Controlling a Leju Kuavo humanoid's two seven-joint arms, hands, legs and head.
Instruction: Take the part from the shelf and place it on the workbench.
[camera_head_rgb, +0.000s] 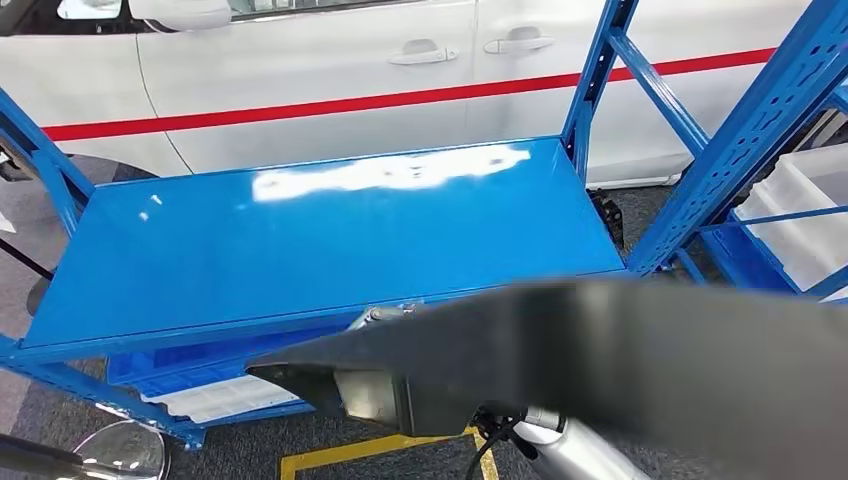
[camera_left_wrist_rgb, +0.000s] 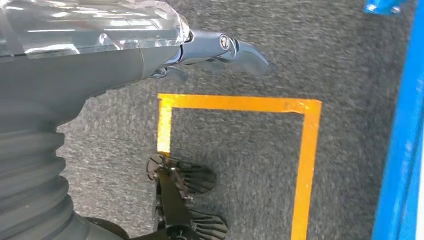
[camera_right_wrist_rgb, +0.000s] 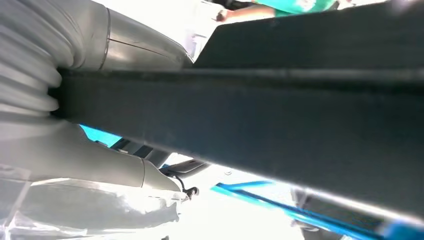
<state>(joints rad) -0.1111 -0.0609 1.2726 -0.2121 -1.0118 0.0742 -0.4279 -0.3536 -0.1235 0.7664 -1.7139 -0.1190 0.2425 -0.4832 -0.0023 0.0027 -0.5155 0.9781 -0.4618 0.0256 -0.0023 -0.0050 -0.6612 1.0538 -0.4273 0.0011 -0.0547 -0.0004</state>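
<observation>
Dark part (camera_head_rgb: 620, 350) in right hand (camera_right_wrist_rgb: 75, 125)

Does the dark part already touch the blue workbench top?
Cannot tell. In the head view the dark part overlaps the blue workbench top at its front edge, hiding any contact or gap.

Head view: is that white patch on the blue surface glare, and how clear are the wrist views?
Head view: yes, glare on the blue workbench top; the dark part close to the lens is blurred. Right wrist view: background blown out white, the part a soft dark band. Left wrist view: evenly lit, sharp on the carpet and yellow tape.
</observation>
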